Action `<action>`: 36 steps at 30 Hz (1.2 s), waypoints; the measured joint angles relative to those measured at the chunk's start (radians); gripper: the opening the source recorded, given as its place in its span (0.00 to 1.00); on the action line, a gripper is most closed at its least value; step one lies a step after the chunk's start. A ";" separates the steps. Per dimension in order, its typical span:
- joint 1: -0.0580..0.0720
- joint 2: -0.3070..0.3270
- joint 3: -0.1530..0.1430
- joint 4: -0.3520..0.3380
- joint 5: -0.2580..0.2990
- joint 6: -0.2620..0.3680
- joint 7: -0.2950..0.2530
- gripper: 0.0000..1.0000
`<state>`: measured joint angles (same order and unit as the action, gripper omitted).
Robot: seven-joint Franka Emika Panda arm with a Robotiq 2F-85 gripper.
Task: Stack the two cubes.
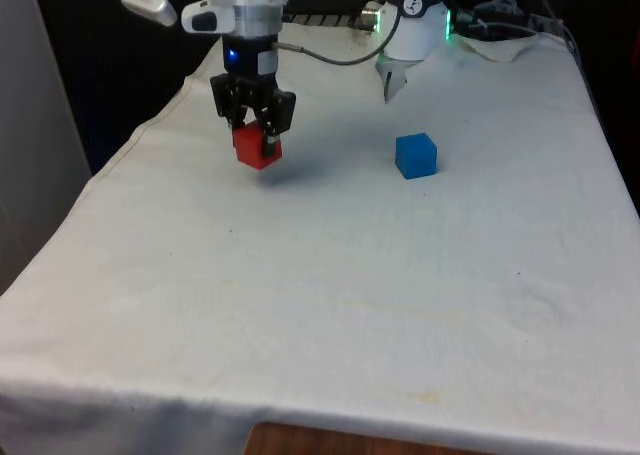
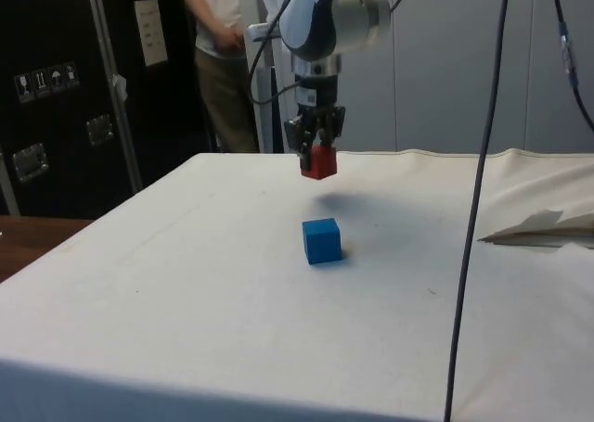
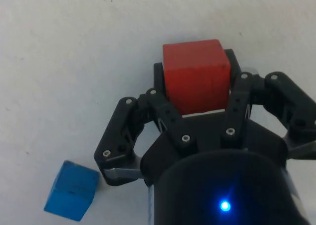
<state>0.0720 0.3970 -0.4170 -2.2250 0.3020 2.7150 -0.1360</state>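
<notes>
Red wooden-looking cube [image 1: 258, 146] clamped between black jaws, lifted above the desk [image 1: 330, 275].
Looks light, rigid; flat sides suit gripping. Small blue cube [image 1: 415, 156] waits apart.

Light falls soft and even from above me, leaving the white cloth [image 1: 330, 305] bright without glare. Under my claw [image 1: 254, 135] a faint, diffuse shadow lies on the cloth, spreading toward 4 o'clock in the front view. The blue cube [image 2: 321, 240] casts a small soft shadow at its base.
</notes>
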 measured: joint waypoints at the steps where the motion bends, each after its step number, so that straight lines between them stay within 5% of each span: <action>1: 0.000 -0.007 -0.001 0.000 -0.003 -0.007 0.000 0.04; 22: 0.000 -0.135 -0.023 0.018 -0.093 -0.168 0.059 0.04; 36: 0.020 -0.192 -0.001 -0.002 -0.152 -0.207 0.146 0.04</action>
<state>0.0920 0.2050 -0.4180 -2.2270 0.1500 2.5080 0.0100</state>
